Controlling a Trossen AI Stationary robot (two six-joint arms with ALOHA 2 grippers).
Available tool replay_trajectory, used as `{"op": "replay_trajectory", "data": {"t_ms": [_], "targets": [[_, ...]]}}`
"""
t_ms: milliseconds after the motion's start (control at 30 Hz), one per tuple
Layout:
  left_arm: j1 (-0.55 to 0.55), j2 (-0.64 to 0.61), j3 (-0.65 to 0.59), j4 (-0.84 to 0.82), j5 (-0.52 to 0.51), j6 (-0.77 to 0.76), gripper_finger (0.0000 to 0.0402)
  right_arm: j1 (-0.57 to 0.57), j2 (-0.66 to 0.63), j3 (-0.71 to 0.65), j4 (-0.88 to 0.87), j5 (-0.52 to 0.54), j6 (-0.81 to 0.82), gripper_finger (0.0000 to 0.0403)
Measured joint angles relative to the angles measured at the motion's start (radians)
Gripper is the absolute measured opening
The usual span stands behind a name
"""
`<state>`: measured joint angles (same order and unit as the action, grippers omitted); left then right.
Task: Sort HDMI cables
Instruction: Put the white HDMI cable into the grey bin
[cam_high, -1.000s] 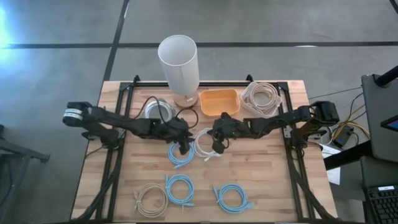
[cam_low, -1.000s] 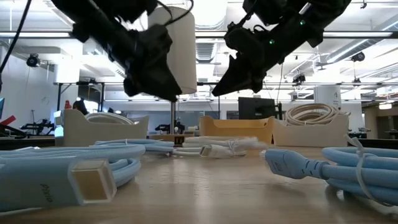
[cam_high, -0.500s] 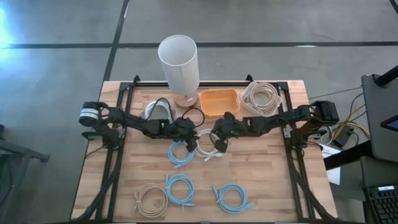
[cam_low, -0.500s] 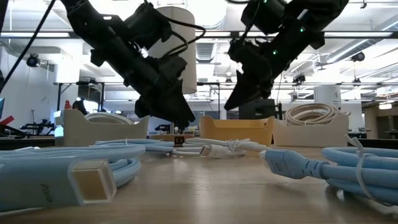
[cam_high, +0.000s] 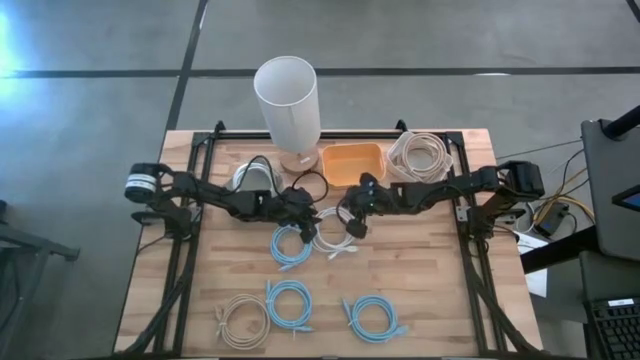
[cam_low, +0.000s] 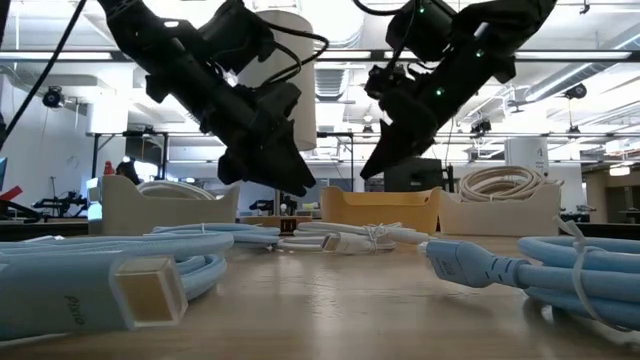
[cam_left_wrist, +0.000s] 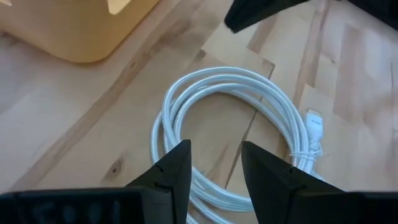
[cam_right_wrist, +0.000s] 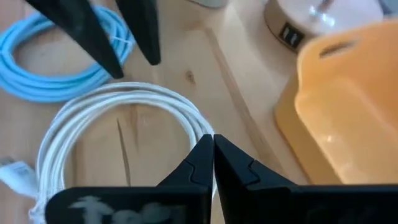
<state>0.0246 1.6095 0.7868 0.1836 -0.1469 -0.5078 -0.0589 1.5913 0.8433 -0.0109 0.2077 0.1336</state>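
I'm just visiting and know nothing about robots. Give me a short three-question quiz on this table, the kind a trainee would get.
1. True or false: the left claw is open above the white cable coil.
2. Which claw is shut: A left, B right?
3. Fill in: the bin beside the tall white cylinder is ____ in colour.

Key: 1 true; 2 B; 3 orange.

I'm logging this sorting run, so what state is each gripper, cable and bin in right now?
left gripper: open, empty, above white cable
right gripper: shut, empty, above white cable
white cable: coiled, on table
orange bin: upright, empty
beige cable: coiled, in far right bin
light blue cable: coiled, on table
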Motion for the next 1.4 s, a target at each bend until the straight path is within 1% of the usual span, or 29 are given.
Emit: {"op": "replay_trajectory", "data": {"t_ms": [200, 333, 500, 700, 767, 867, 933, 967, 1100, 1200, 1333, 1400], "targets": [[0.002, 0.078, -0.001, 0.028, -0.035, -0.028, 0.0135, -0.001, 0.000, 0.000, 0.024, 0.002, -0.021, 0.0008], [0.009, 0.145, 0.015, 0.078, -0.038, -0.028, 0.0135, -0.001, 0.000, 0.000, 0.023, 0.002, -0.007, 0.0008], [0.023, 0.224, 0.043, 0.089, -0.041, -0.025, 0.0135, -0.001, 0.000, 0.000, 0.023, 0.003, -0.006, 0.0008], [0.039, 0.285, 0.050, 0.104, -0.037, 0.007, 0.0134, 0.000, 0.000, 0.000, 0.023, 0.003, -0.006, 0.0008], [0.039, 0.300, 0.049, 0.101, -0.035, 0.019, 0.0125, 0.000, 0.000, 0.000, 0.023, 0.003, -0.007, 0.0008], [0.039, 0.312, 0.048, 0.094, -0.021, 0.027, 0.0081, 0.000, 0.000, 0.000, 0.023, 0.003, -0.006, 0.0009], [0.039, 0.312, 0.048, 0.094, -0.010, 0.050, 0.0040, 0.000, 0.000, 0.000, 0.023, 0.003, -0.006, 0.0009], [0.039, 0.311, 0.047, 0.091, -0.009, 0.066, 0.0026, 0.000, 0.000, 0.000, 0.023, 0.003, -0.006, 0.0009], [0.039, 0.284, 0.047, 0.089, -0.012, 0.080, 0.0028, 0.000, 0.000, 0.000, 0.023, 0.003, -0.007, 0.0009], [0.039, 0.238, 0.045, 0.082, -0.019, 0.081, 0.0036, 0.000, 0.000, 0.000, 0.022, 0.003, -0.007, 0.0009], [0.033, 0.141, 0.035, 0.007, -0.025, 0.127, 0.0028, 0.000, 0.000, 0.000, 0.021, 0.003, -0.006, 0.0009], [0.028, 0.070, 0.037, -0.030, -0.028, 0.149, 0.0023, 0.000, 0.000, 0.000, 0.020, 0.003, -0.006, 0.0009]]}}
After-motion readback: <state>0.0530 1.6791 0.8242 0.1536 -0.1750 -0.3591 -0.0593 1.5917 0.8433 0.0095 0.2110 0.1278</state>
